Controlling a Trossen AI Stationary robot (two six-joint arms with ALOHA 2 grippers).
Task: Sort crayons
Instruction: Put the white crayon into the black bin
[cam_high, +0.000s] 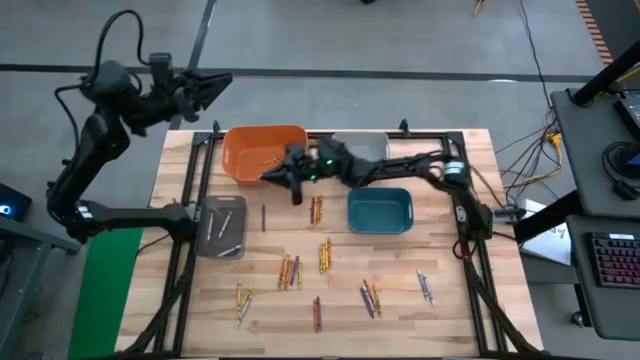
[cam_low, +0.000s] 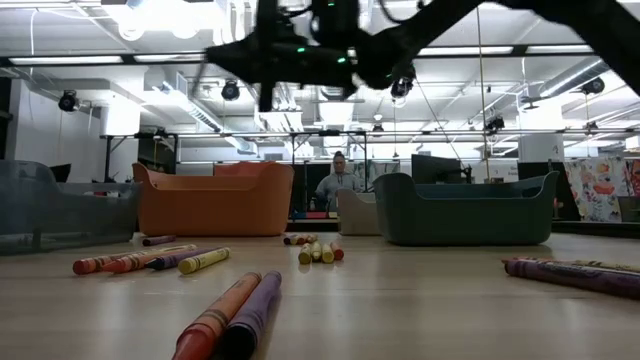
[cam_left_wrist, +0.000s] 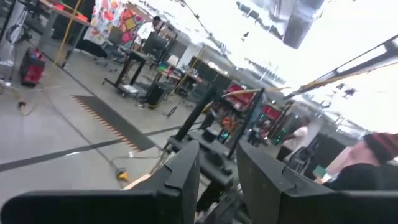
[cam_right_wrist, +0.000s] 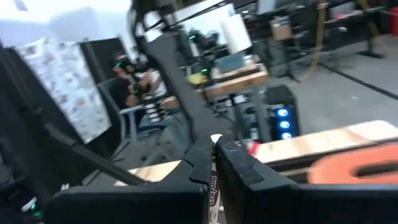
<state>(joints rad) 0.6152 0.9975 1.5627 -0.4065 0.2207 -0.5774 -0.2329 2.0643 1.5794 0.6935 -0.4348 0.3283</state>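
Your right tool (cam_high: 293, 187) hangs above the worktop (cam_high: 440, 310), just off the near rim of the orange bin (cam_high: 262, 150), with its arm reaching in from the right side across the teal bin (cam_high: 380, 210). In the right wrist view that tool (cam_right_wrist: 213, 163) is clenched on a crayon (cam_right_wrist: 215, 180), a pale stick standing up between the two dark fingers. Your left tool (cam_high: 215, 85) waits off the far left corner of the worktop, held over the floor; in the left wrist view its fingers (cam_left_wrist: 186, 171) stand apart with nothing between them. The rest of the crayons lie loose on the wood: a small cluster (cam_high: 316, 209) between the orange bin and the teal bin, another cluster (cam_high: 325, 255) nearer the middle, a group (cam_high: 289, 271) to its left, a few (cam_high: 241, 297) toward the front left, and more (cam_high: 369, 297) toward the front right, with one pair (cam_high: 425, 287) further right. One crayon (cam_high: 268, 160) lies inside the orange bin, and three pale ones (cam_high: 225, 222) lie in the grey bin (cam_high: 209, 240) on the left. A clear bin (cam_high: 365, 146) sits behind the teal one. In the low view a seated person (cam_low: 337, 182) shows in the room beyond.
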